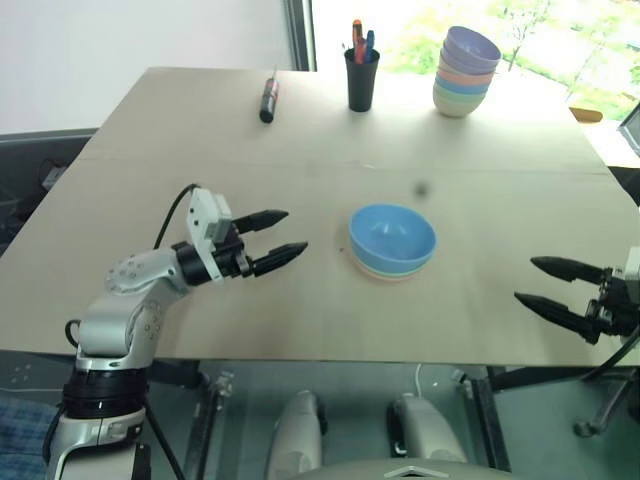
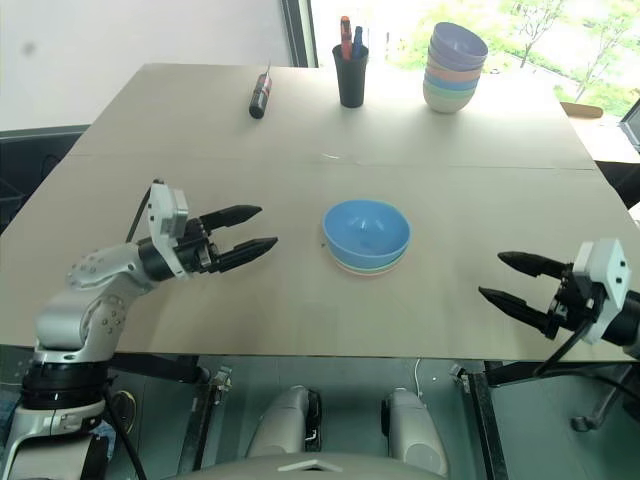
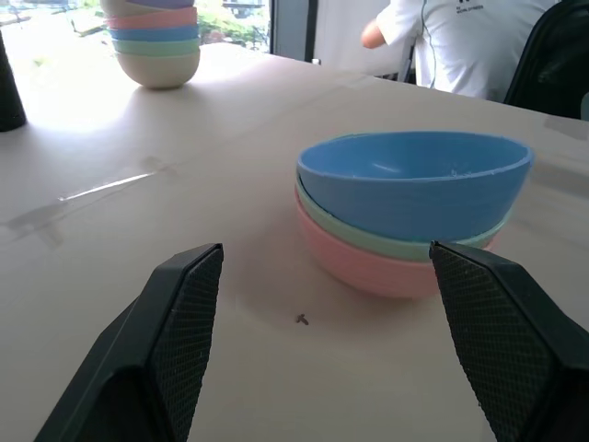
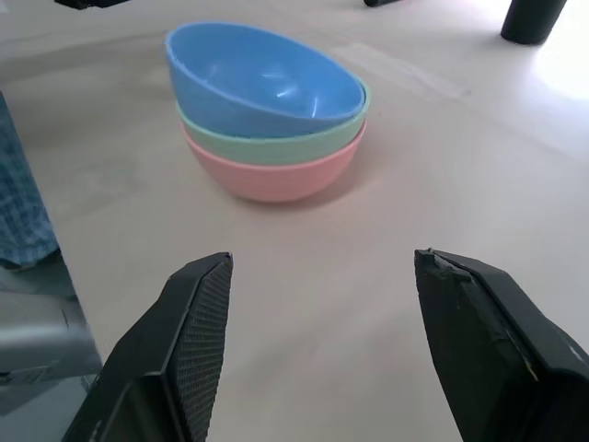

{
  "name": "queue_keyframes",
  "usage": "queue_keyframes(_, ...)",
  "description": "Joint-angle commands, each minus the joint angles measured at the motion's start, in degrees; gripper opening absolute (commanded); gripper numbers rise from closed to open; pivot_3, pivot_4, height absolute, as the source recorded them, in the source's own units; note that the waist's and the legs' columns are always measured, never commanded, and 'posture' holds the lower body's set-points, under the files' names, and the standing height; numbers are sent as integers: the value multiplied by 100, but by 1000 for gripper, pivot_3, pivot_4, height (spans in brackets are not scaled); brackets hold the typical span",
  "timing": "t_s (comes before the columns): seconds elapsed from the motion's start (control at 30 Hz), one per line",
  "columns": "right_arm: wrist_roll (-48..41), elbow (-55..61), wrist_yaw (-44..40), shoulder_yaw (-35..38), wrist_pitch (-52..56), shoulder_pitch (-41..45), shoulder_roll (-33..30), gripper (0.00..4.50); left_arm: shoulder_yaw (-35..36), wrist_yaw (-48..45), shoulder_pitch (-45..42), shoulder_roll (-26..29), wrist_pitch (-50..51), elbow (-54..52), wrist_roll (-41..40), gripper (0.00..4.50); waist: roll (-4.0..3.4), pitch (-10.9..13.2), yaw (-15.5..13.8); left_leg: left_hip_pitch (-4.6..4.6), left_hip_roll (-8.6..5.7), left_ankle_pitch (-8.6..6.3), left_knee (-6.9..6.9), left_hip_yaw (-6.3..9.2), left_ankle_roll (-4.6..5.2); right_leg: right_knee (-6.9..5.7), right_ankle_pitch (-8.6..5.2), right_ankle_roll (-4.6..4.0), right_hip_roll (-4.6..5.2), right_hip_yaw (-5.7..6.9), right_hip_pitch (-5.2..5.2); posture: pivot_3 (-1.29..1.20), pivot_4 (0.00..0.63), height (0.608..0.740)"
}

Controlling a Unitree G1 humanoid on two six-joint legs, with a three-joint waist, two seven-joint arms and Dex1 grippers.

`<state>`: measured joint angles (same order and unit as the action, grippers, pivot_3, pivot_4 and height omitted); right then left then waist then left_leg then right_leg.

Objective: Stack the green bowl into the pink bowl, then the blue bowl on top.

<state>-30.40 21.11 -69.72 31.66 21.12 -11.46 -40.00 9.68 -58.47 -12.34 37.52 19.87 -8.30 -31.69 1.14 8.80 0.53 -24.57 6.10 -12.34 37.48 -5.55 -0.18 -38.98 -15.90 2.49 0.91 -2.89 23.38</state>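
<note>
blue bowl (image 1: 392,235) sits nested in the green bowl (image 4: 276,141), inside the pink bowl (image 4: 272,175), mid-table. my left gripper (image 1: 279,239) and right gripper (image 1: 547,283) hang open, empty; a careless sweep could knock the slightly tilted stack.

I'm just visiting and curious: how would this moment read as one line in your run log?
bowls: blue bowl in green bowl in pink bowl | left gripper: open, empty, beside stack | right gripper: open, empty, apart | stack: complete
</note>
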Motion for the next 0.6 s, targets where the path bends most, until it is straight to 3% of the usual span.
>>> queue_keyframes(0.03, -199, -53, -58, 176, -441, -128, 16, 3315, 224, -92, 326, 2, -379, -205, -19, 3797, 0, 0, 18, 2, 0, 0, 0, -2, 0, 0, 0, 0, 0, -2, 0, 0, 150, 740)
queue_keyframes(0.6, -672, -200, -351, -57, -1124, -60, -118, 3315, 382, -365, 768, -142, -1410, -83, -42, 3797, 1, -2, 0, 5, 0, 0, -2, 0, 0, 1, 0, -1, 1, 0, -3, 0, 150, 740)
